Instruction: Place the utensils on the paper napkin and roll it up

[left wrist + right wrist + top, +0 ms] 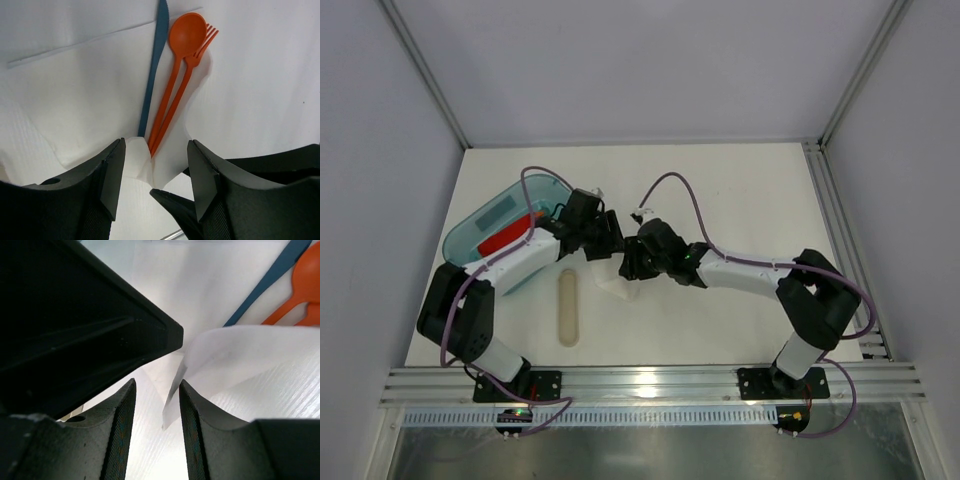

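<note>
The left gripper (156, 150) is released, its fingers wide apart either side of a raised fold of the white napkin (75, 100) at lower centre. On the napkin lie a blue knife (152, 75), an orange spoon (186, 32) and an orange fork (197, 52), side by side, reaching the top edge. The right gripper (157, 390) has its jaws apart, with a lifted napkin flap between them, unpinched.

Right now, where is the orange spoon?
Left wrist view, upper middle: the orange spoon lies on the paper napkin, between the blue knife on its left and the orange fork close on its right.
</note>
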